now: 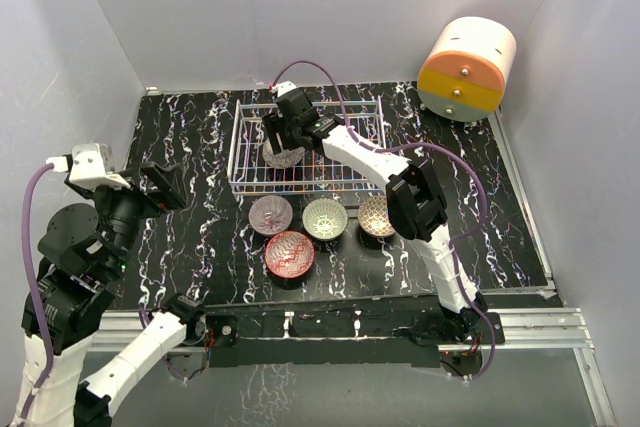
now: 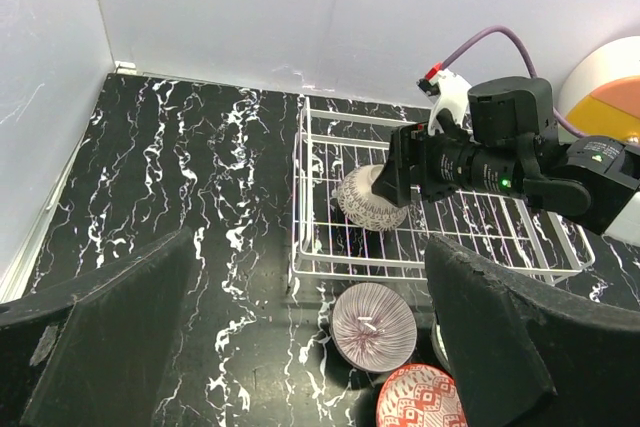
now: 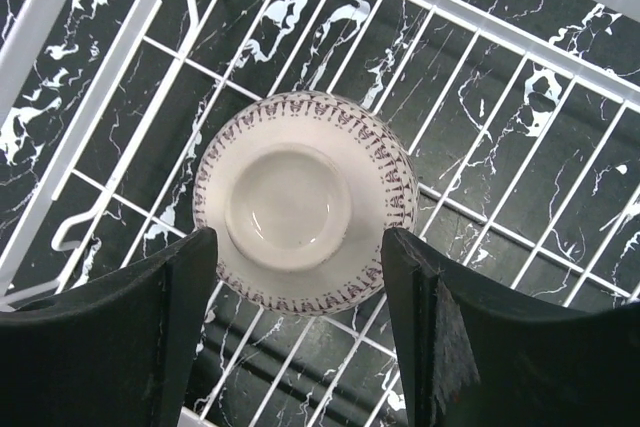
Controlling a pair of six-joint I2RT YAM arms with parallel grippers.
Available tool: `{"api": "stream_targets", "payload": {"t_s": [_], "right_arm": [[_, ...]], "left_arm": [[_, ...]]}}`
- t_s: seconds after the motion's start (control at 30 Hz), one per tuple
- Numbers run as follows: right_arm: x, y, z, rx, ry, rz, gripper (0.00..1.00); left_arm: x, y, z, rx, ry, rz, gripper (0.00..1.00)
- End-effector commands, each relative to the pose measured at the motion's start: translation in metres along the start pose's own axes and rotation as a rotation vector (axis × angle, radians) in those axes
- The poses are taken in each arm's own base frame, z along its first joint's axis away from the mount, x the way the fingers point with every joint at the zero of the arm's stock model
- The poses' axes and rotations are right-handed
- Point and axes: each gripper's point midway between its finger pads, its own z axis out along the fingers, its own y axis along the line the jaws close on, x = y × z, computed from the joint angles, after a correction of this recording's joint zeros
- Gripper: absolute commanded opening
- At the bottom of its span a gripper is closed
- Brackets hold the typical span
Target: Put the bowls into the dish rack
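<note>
Brown-and-white bowl (image 3: 300, 202) sat upside down, foot ring pointing up, on the grid floor near the left end of the dish rack (image 2: 298, 187). Right gripper (image 3: 300, 239) straddled it, jaws spread wide; contact unclear. Left gripper (image 2: 310, 287) hung wide open, empty, well apart.

I'm looking at a closed-in booth. A plain, pale grey back wall (image 1: 300, 7) meets a left wall (image 1: 50, 67) and a right wall (image 1: 590, 147) of the same blank panelling, with no window in any of them. The desk (image 1: 185, 132) is glossy black, veined with white like marble. In its far right corner, close to the right wall, stands a round drawer unit (image 1: 466, 69), cream above and orange and yellow below. A silvery metal rail (image 1: 540, 325) runs along the near edge. The light is soft and even, and the shadows are faint.
</note>
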Motion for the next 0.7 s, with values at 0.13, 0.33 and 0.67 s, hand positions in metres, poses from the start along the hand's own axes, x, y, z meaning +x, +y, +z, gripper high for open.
{"api": "stream_targets", "payload": {"t_s": [0.13, 0.33, 0.67], "right_arm": [[-0.033, 0.005, -0.002, -0.023, -0.108, 0.038, 0.69], [-0.033, 0.006, 0.000, -0.026, -0.108, 0.042, 0.65], [-0.027, 0.007, 0.008, -0.024, -0.080, 0.029, 0.66]], "left_arm": [[-0.010, 0.009, -0.011, -0.022, -0.030, -0.003, 0.97], [-0.010, 0.009, -0.012, -0.020, -0.031, -0.006, 0.97], [-0.011, 0.010, -0.014, -0.020, -0.037, -0.011, 0.97]]}}
